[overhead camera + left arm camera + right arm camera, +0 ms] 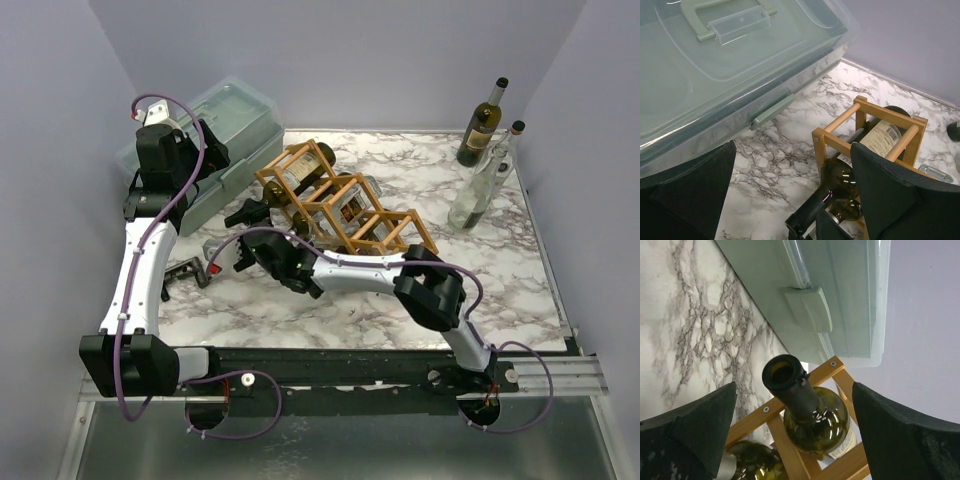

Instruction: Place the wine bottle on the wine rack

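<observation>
The wooden wine rack (385, 228) lies across the middle of the marble table. A dark green wine bottle (250, 212) with a cream label rests in its left end cell, neck sticking out toward the near left. In the right wrist view my right gripper (794, 385) is open, its fingers (700, 432) standing either side of the bottle's neck (800, 395) without touching it. My right gripper (228, 262) sits just in front of that neck. My left gripper (792, 145) is open over the pale green bin at the back left and holds nothing.
A pale green lidded plastic bin (215, 140) stands at the back left, under my left arm. A green bottle (482, 125) and a clear bottle (485, 180) stand upright at the back right. A second bottle (747, 465) lies lower in the rack. A small black object (185, 270) lies near the left arm.
</observation>
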Robot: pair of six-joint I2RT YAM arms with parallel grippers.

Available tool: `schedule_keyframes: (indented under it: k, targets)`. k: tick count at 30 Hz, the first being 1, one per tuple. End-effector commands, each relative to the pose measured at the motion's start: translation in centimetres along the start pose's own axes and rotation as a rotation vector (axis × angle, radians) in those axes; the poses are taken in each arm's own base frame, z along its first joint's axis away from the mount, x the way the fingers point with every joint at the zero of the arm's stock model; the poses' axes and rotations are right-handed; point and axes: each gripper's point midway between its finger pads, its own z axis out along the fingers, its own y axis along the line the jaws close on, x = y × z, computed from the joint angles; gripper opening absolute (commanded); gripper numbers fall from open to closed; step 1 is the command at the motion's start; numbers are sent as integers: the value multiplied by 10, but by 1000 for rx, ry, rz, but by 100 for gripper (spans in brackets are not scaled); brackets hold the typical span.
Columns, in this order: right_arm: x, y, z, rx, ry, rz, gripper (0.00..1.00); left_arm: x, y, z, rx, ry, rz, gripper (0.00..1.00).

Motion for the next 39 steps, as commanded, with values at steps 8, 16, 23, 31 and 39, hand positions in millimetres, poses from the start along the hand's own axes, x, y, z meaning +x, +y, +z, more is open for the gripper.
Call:
schedule_keyframes:
  k: [8,16,23,31,39]
  targets:
    - [-39,-15,-66,-142,-157,300,100,-14,4,-5,-15,-47,6,98]
    - [-73,-45,-126,-205,-393,642,97,-18,24,-1,-65,-55,-7,98]
    - [-36,-59,-155,-118,-351,674,99,-10,19,5,-44,-29,-18,99]
    - [14,-21,-158,-309,-346,525,88,-3,8,7,-20,-11,-6,98]
    - [25,3,-152,-277,-401,360,89,-2,9,9,-22,-6,-3,98]
